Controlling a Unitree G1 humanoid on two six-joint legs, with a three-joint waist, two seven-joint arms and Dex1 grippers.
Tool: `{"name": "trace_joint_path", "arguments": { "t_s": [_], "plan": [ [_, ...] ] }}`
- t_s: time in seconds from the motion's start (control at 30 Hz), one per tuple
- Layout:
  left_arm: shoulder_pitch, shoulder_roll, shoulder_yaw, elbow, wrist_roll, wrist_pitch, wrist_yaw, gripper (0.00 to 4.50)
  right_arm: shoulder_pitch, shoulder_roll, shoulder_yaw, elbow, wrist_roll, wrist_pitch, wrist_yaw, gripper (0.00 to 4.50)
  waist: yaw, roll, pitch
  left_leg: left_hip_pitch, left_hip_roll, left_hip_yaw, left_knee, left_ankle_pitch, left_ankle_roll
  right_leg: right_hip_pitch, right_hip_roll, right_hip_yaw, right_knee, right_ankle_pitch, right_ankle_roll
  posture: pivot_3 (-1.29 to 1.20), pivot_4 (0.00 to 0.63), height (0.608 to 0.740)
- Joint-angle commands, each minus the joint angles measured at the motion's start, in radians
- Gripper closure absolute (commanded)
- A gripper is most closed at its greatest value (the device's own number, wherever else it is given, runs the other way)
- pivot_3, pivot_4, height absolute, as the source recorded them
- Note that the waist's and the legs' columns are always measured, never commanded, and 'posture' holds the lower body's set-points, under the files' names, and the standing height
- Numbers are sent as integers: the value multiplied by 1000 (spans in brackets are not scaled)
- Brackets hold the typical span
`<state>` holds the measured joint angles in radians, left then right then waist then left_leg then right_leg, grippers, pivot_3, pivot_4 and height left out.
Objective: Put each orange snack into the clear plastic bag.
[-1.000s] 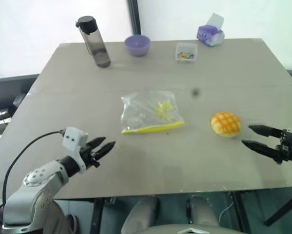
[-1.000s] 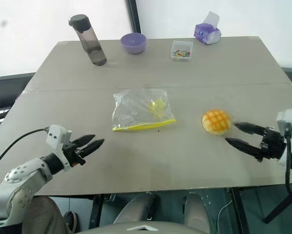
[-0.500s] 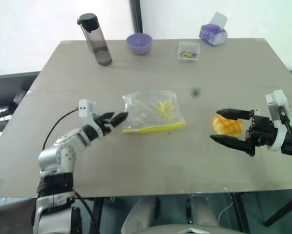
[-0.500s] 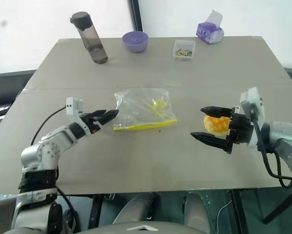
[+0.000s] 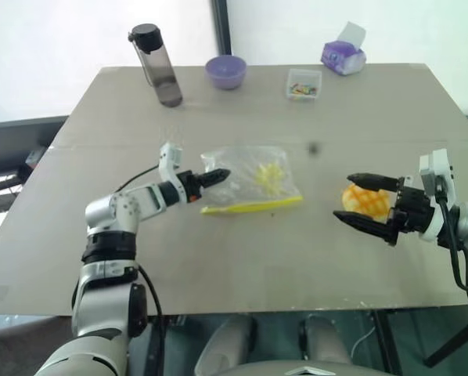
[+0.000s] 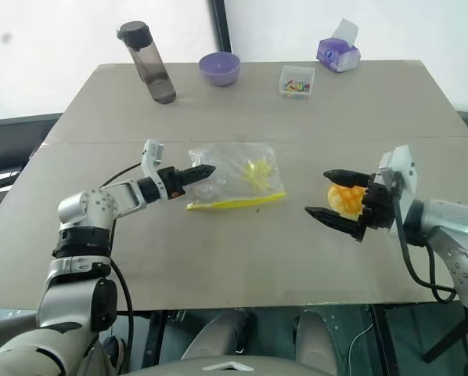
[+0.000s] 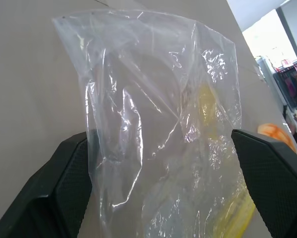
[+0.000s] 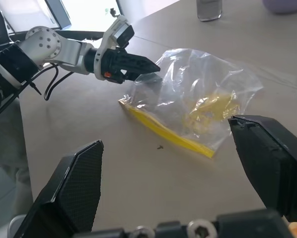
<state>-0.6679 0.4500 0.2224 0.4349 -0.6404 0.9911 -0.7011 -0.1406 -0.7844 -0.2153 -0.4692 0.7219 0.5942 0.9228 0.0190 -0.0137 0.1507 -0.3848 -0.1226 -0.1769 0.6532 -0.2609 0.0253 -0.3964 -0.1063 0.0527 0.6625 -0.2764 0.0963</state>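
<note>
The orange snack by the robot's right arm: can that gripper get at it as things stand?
Probably yes. The right gripper is open, hovering over the orange snack, with bare table around. Nothing blocks it; the fingers do not touch the bun yet.

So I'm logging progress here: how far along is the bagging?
Nothing is bagged yet: the snack sits on the table, apart from the bag. In hand: the left gripper is at the bag's edge and the right gripper hovers over the snack, jaws open on both. Left: grasping both and putting the snack inside.
</note>
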Motion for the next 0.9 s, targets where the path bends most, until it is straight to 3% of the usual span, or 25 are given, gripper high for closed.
{"name": "trace_joint_path", "arguments": {
  "t_s": [0.03, 0.2, 0.3, 0.53, 0.67, 0.9],
  "plan": [
    [4, -42, -63, 44, 23, 22, -28, 871, -15, 12, 1, -14, -9, -34, -6, 0, -1, 0, 0, 0, 0, 0, 0, 0, 0, 0, 0, 0, 0, 0, 0, 0, 150, 740],
    [-2, -57, -68, 18, 11, 53, -62, 3314, -30, 22, 21, -7, -31, -52, -6, 0, -6, -1, 1, -1, 0, 0, 0, 0, 0, 0, 0, 0, 0, 0, 0, 0, 150, 740],
    [-9, -70, -47, 17, -5, 73, -58, 4486, -41, 23, 46, -1, -57, -70, -2, 0, -7, 0, 0, -1, 0, 0, 0, 0, 0, -1, 1, 1, 0, 0, 0, 0, 150, 740],
    [-9, -143, 57, -44, -90, 180, 25, 4486, -49, 42, 293, 1, -296, -151, -31, 0, -5, -1, 0, -1, 0, 0, 1, 0, 0, -1, 1, 0, 1, 0, 0, 0, 150, 740],
    [5, -203, 143, -130, -177, 278, 105, 4486, -131, 40, 469, 213, -639, -372, -113, 0, -11, -2, 1, -3, 0, 0, 3, 0, 0, -3, 1, 0, 1, 0, 0, 0, 150, 740],
    [81, -231, 149, -269, -230, 366, 170, 4486, -215, 124, 496, 402, -783, -496, -195, 0, -33, -2, 1, -2, 1, 1, 2, 1, -2, -4, 2, 2, 3, 0, 0, 0, 150, 740]
  ]
}}
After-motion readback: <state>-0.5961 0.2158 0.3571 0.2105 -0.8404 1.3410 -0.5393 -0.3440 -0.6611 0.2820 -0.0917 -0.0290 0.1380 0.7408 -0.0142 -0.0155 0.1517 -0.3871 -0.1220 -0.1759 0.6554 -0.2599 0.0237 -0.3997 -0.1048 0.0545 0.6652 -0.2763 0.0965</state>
